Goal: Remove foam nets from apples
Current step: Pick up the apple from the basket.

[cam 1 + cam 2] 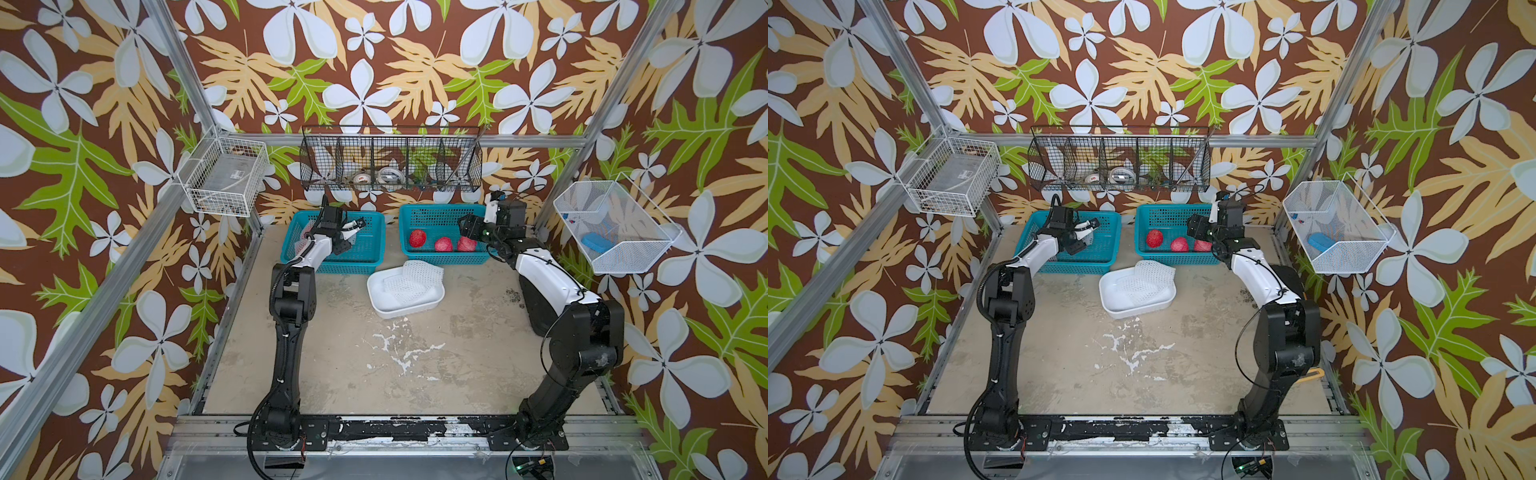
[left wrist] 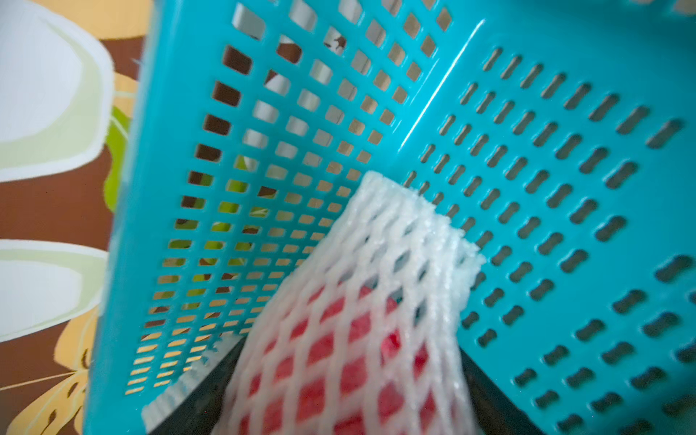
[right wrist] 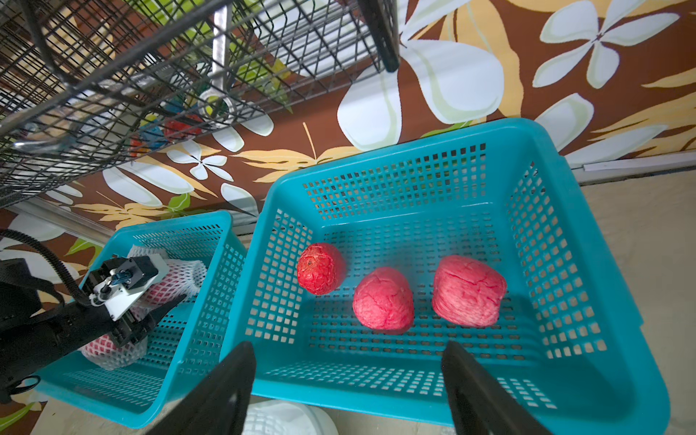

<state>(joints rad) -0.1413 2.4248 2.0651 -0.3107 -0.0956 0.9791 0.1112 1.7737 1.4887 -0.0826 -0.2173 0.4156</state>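
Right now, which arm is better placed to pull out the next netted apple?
Left. The left claw is closed around a netted apple inside the left teal basket. The right claw hangs open above the right teal basket, which holds only three bare apples.

Light is soft and diffuse, from overhead. Both top views evenly bright, no hard shadows, only a faint one beside the white plastic tray (image 1: 388, 311) on the worn beige tabletop (image 1: 415, 374). Slight softness overall; bare aluminium frame posts (image 1: 179, 62) lean outward toward the edges, wide-angle stretch. Left wrist view smeared and out of focus: white foam mesh sleeve (image 2: 376, 271) close to the lens, thin glare streak on the teal perforated plastic basket wall (image 2: 440, 84). Right wrist view crisp on three bare red apples (image 3: 383, 297), soft shadows beneath.
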